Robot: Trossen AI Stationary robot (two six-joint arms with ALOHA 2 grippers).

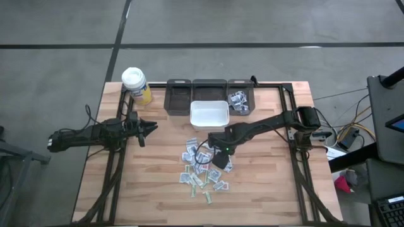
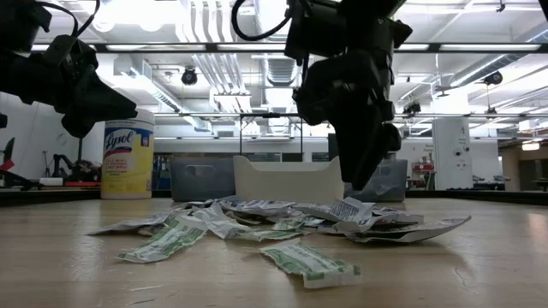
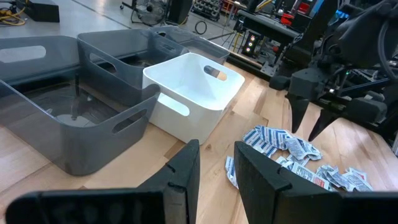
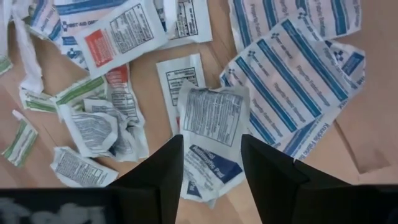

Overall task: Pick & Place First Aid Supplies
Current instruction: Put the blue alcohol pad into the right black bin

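- the yellow canister (image 2: 128,156) at the table's back carried the brand "lysol" on its label, seen in the low view.
- one packet (image 4: 122,32) in the pile showed "first aid" in blue; its smaller print was too fine to read.

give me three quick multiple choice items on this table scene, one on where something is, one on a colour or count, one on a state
1. Where does the right gripper hang?
A. over the packet pile
B. over the yellow bottle
C. inside the white bin

2. How many grey bins stand in the back row?
A. one
B. three
C. five

3. How are the right gripper's fingers?
A. shut on a packet
B. apart, holding nothing
C. hidden

Answers:
1 A: the high view shows it above the first aid packets.
2 B: three grey bins stand side by side behind the white bin.
3 B: the right wrist view shows a gap over a loose packet.
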